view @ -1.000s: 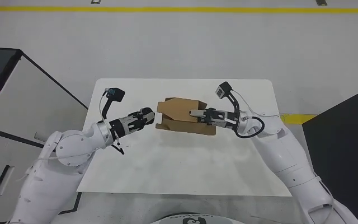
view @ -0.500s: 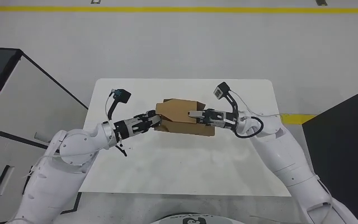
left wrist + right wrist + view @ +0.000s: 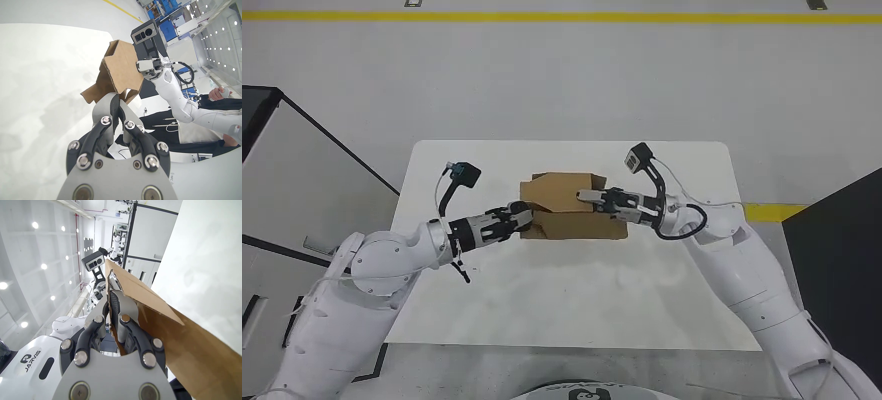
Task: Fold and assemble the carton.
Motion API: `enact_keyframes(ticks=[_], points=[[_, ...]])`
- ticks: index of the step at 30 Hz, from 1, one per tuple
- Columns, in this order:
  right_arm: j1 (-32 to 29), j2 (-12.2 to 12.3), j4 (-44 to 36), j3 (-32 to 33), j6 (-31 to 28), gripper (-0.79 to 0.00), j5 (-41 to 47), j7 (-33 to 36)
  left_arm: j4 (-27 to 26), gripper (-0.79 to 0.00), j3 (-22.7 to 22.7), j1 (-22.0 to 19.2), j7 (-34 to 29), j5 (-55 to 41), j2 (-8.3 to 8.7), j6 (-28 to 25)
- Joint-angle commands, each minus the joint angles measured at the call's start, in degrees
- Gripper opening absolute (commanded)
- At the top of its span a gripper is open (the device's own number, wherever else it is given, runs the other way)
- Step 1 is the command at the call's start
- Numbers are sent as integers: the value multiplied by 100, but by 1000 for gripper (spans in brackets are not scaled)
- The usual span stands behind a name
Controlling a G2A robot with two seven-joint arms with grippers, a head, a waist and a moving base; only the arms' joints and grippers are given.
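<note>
Carton (image 3: pixel 562 205) over mid-table (image 3: pixel 642 290), half-opened, held between both grippers; can't tell if it touches the surface. Right gripper (image 3: pixel 110 296) is clamped on a carton wall, and the cardboard hides one pad. Left gripper (image 3: pixel 117 98) pinches the carton's lower corner, a small bite partly hidden by the fingertips. Far flaps are cut off behind the panels.

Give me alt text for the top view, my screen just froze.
A partly folded brown carton is at the middle of a white table, gripped from both sides. The left end effector pinches one end and the right end effector pinches the opposite upper edge.
</note>
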Motion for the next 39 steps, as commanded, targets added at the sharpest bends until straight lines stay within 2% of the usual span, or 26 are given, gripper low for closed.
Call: enact_keyframes(ticks=[1, 14, 39], points=[[2, -3, -8, 1, 18, -785, -11, -24, 3, -785, -14, 2, -2, -12, 0, -12], [32, -19, -16, -35, 12, -785, 67, 193, 105, -785, -72, -8, 92, 35, -9, 23], [-46, -60, -50, 6, 194, -785, -26, -369, -110, -785, -1, 32, -96, -90, -22, -121]])
